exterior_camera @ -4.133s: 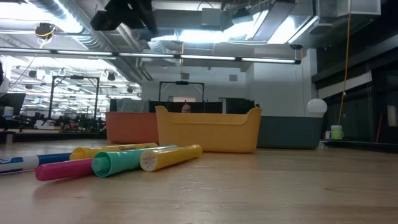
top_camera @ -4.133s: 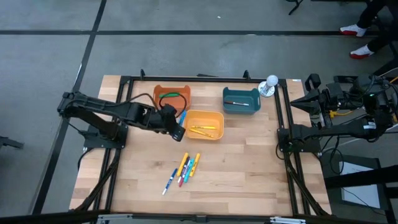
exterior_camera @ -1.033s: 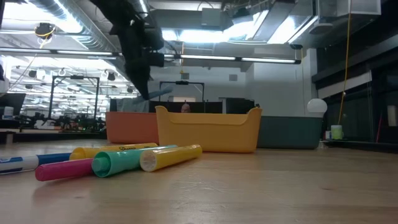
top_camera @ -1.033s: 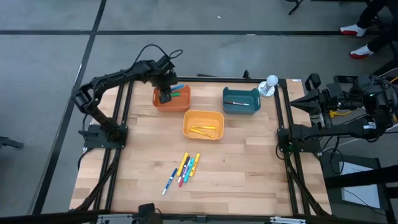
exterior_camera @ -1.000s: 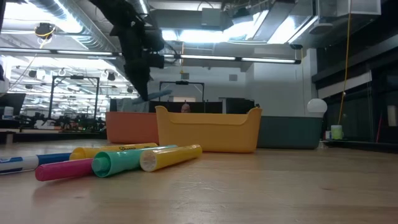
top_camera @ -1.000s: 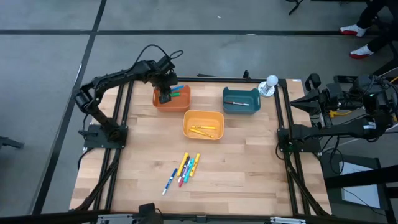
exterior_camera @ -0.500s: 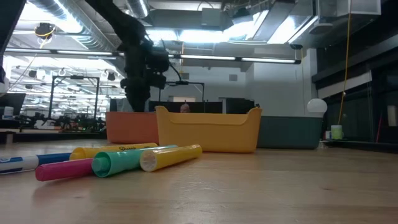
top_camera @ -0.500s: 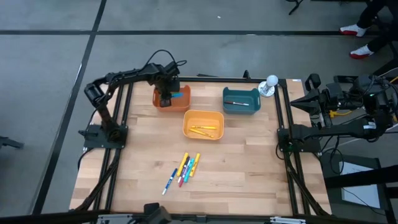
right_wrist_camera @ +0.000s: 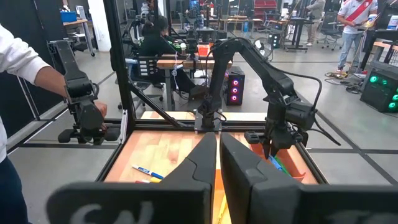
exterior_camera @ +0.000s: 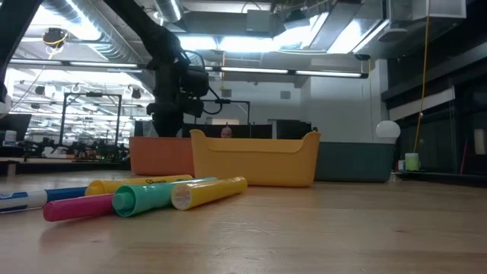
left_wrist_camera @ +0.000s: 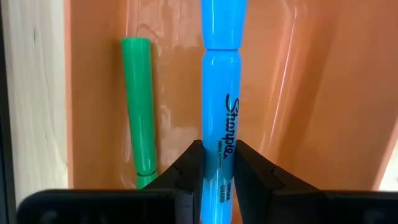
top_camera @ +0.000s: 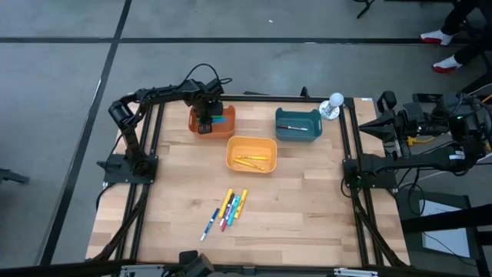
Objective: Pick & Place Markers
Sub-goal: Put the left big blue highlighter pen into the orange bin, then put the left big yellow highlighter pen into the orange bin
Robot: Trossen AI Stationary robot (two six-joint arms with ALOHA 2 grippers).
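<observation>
L gripper [top_camera: 204,123] has dropped from above the orange bin [top_camera: 224,129] down into it over the last few secs, arm folded lower over the rim. Fingers [left_wrist_camera: 186,171] are clamped narrow on a blue marker [left_wrist_camera: 220,112], which lies along the bin floor or just over it; can't tell if touching. A green marker [left_wrist_camera: 139,112] lies just beside it, already in the bin. So: blue one is at its drop spot, release looks like the next step.

R gripper [right_wrist_camera: 217,163] is shut, empty, parked off the table's right edge.

Left to do: a loose bunch of markers [top_camera: 227,209] near the table's front edge. Yellow bin [top_camera: 250,155] and teal bin [top_camera: 298,123] each hold some already.

In the way: not much. Green marker is close to the fingers; bin walls are tight around the gripper on the way out. A person [right_wrist_camera: 18,87] stands beyond the table, clear of the arms.
</observation>
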